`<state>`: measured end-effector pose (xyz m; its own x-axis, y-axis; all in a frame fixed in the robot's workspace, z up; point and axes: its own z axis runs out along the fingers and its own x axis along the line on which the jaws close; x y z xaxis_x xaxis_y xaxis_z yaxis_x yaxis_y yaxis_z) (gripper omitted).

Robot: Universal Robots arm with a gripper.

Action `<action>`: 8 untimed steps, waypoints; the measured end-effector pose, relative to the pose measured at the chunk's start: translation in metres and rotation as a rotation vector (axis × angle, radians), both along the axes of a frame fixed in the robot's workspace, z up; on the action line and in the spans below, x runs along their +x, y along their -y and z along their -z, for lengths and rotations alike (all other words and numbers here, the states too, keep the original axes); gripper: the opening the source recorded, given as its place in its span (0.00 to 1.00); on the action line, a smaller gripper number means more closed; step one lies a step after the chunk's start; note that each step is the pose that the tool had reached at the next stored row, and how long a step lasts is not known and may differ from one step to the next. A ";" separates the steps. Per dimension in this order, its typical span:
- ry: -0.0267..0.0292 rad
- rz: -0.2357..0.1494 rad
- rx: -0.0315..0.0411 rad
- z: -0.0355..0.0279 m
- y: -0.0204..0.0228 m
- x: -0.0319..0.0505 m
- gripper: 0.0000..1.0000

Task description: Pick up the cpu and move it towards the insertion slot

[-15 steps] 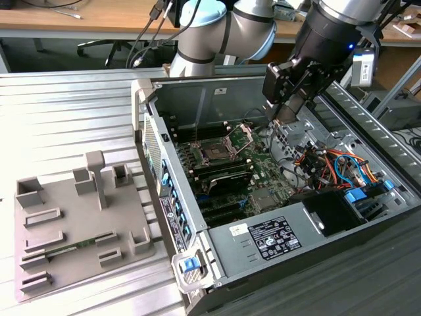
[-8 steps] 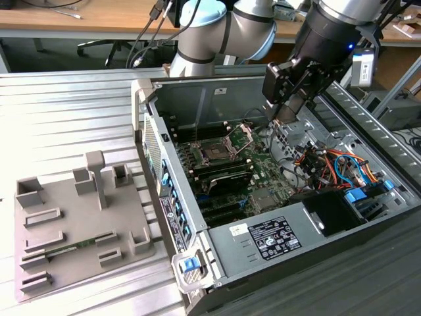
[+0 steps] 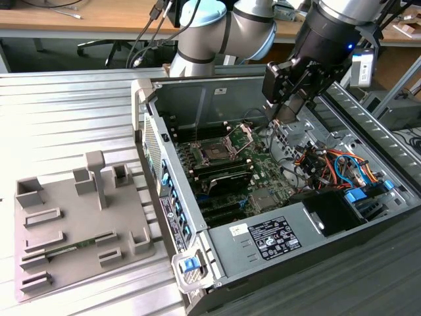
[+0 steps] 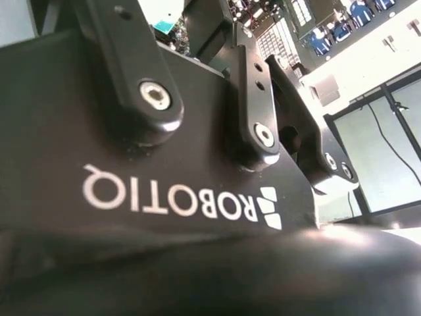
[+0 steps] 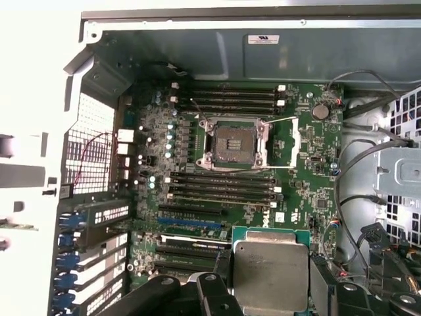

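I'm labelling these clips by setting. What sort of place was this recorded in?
Most likely a robotics lab or workshop. An open computer case lies on a ribbed metal bench, a grey fixture tray beside it; a wooden desk and cables stand behind. The gripper holds the cpu above the motherboard.

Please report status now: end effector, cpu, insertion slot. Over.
End effector shut on cpu, held above the motherboard. Insertion slot open, bracket swung aside. Nothing between cpu and slot.
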<state>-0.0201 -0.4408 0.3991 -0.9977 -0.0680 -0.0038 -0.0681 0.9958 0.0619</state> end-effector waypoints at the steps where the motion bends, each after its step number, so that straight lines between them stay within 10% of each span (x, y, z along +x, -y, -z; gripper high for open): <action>1: 0.0001 0.000 0.0001 0.0001 -0.0002 0.0000 0.55; 8: -0.0001 0.001 -0.0001 0.0000 -0.0040 0.0000 0.55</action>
<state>-0.0201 -0.4369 0.3990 -0.9978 -0.0665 -0.0037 -0.0666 0.9959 0.0617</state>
